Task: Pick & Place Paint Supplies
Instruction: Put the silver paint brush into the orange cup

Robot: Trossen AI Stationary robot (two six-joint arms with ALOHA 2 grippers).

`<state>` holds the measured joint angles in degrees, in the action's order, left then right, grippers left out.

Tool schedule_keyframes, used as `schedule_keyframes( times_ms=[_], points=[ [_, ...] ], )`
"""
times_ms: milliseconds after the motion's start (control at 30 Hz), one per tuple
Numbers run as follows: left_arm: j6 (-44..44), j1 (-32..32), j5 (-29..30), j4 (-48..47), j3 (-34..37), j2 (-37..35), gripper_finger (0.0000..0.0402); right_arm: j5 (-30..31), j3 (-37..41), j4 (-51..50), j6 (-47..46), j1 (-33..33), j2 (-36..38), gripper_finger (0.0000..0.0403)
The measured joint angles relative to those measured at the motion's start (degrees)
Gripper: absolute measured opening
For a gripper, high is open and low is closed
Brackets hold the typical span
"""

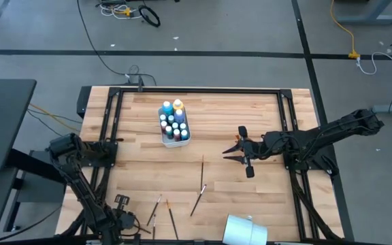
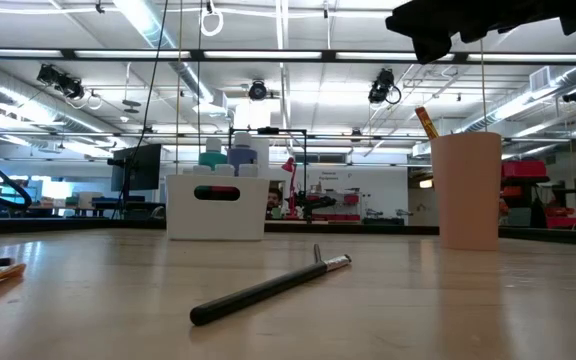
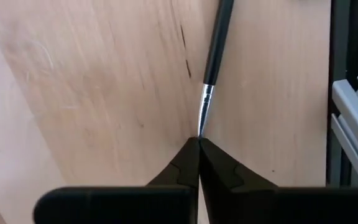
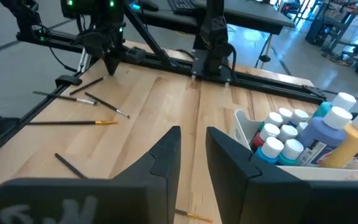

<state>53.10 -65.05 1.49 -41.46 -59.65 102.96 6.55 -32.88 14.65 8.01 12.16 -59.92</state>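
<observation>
Several thin brushes lie flat on the wooden table (image 1: 264,116) near its front: one (image 1: 197,201) in the middle, one (image 1: 171,221) nearer the edge. My left gripper (image 3: 199,142) stands at the front left, pointing down, shut on the tip of a black-handled brush (image 3: 215,43). A white bin (image 1: 174,122) full of paint bottles (image 4: 328,127) stands at the far middle. My right gripper (image 4: 192,149) hovers open right of the bin, nothing between its fingers. A pinkish-tan cup (image 2: 465,190) at the right holds a brush (image 2: 426,120). My left gripper pinches the brush's bristle end, just past the silver ferrule (image 3: 205,109), between the very ends of its two fingers. The fingers come from above, pointing down. The black handle (image 3: 219,31) runs away from the fingertips along the table top.
A black frame rail (image 3: 347,74) runs close beside the left gripper. Another brush (image 1: 203,170) lies mid-table, below and in front of the right gripper. Bare wood lies between the bin and the front brushes.
</observation>
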Motion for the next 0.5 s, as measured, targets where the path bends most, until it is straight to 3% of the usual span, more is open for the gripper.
schedule_keyframes(
  times_ms=[300,500],
  points=[
    [-4.4,1.2,3.3,-16.6,-5.7,0.4,0.0004,0.0,0.0,6.1,0.0,0.0,0.0,0.0080],
    [-11.9,3.2,13.3,-32.6,-14.0,0.4,0.0003,0.1,0.0,9.5,0.0,0.0,0.0,0.0080]
  ],
)
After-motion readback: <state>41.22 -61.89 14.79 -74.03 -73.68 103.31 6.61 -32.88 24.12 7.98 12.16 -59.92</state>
